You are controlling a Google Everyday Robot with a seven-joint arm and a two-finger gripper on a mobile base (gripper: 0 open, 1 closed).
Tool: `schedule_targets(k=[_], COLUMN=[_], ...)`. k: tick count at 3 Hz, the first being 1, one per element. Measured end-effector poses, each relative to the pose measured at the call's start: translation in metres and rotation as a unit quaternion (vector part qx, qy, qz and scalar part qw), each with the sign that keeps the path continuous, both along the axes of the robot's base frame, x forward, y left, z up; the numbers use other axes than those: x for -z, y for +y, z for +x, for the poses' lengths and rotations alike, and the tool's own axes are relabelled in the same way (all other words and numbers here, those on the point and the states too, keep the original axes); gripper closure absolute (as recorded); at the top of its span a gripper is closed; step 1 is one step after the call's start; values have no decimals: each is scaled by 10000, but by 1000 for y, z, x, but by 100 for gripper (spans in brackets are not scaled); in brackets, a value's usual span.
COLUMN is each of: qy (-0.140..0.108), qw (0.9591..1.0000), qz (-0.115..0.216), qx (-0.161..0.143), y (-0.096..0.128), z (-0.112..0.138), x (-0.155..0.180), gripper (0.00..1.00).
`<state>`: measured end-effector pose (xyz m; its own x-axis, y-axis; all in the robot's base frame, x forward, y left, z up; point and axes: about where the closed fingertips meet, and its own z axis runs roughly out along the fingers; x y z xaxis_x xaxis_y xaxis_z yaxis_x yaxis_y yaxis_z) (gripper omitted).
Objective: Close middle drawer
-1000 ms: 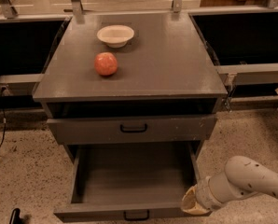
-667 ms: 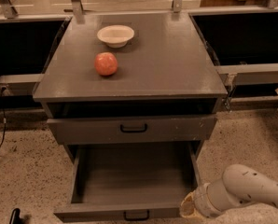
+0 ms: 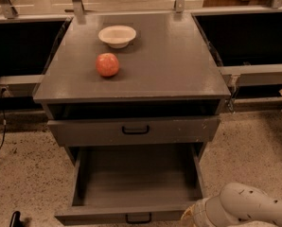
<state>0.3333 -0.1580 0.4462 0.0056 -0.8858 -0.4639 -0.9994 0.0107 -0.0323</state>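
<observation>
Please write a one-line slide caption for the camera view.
Robot hand beside the right front corner of the pulled-out middle drawer; a red fruit and a bowl sit on the cabinet top.

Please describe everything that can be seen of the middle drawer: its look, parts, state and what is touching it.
The middle drawer is pulled far out of the grey cabinet, below the taller scuffed front. It looks like grey painted wood: a long plain tray with low side walls and a low front panel. The panel bears a small black handle, just above the picture's lower edge. The drawer sits level and straight, and no contents show. The pincer is at its front right corner; whether they touch cannot be told.
</observation>
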Motion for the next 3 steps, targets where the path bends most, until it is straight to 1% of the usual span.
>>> schedule_targets(k=[1,2,3], qy=[25,-111,-272], qw=[9996,9976,9938], qz=[206,502,681], qx=[168,473,833], y=[7,14,16], z=[12,24,36], x=[27,60,74], gripper=[100,100,84])
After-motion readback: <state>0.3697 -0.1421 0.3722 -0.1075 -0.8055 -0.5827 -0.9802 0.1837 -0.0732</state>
